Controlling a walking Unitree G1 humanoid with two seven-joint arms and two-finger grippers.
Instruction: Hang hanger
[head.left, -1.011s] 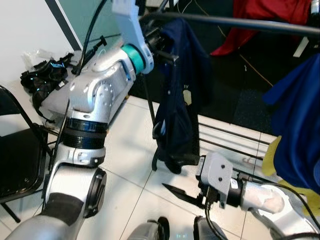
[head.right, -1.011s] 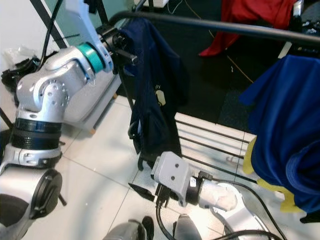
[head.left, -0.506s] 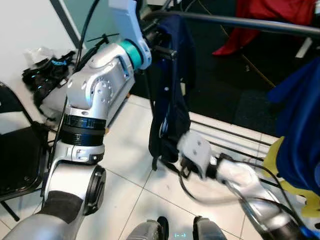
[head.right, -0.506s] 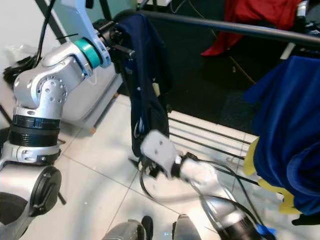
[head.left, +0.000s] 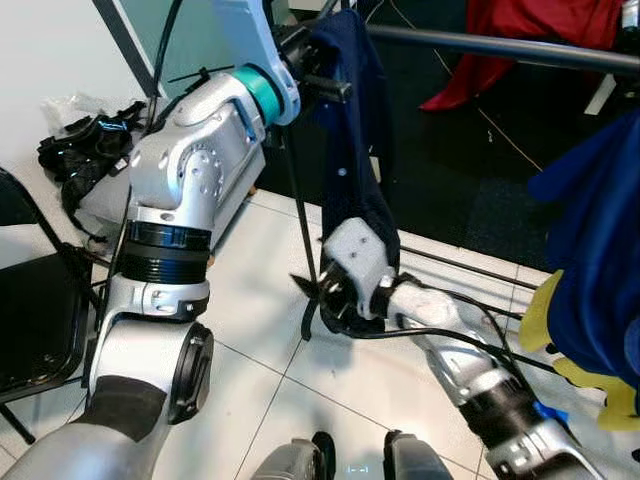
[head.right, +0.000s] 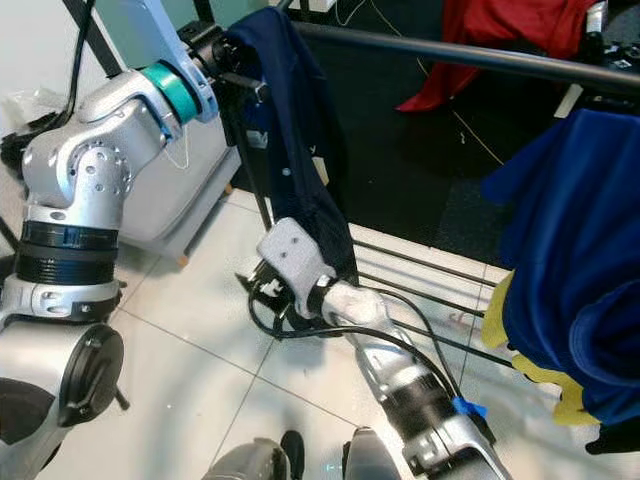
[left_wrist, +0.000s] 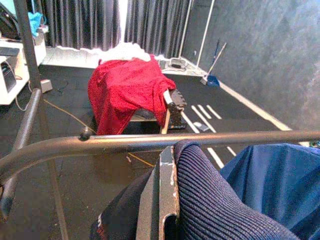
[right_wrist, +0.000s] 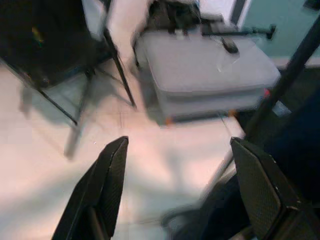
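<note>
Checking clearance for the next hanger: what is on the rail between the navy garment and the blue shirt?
Nothing: the rail is bare between the navy garment and blue shirt, in both eye views.

Ribbed navy knit garment (left_wrist: 220, 200), matt metal rail (left_wrist: 150, 142)

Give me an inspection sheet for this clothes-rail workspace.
Surface: white tiled floor.
Job's things: navy garment held up at the black rail.
Clutter: blue garment; red cloth; folding chair.
Claws: left claw raised at the garment's top; right claw open, by the garment's lower hem.
Cables: black cable bundle on a grey case.
Surroundings: dark curtains.
</note>
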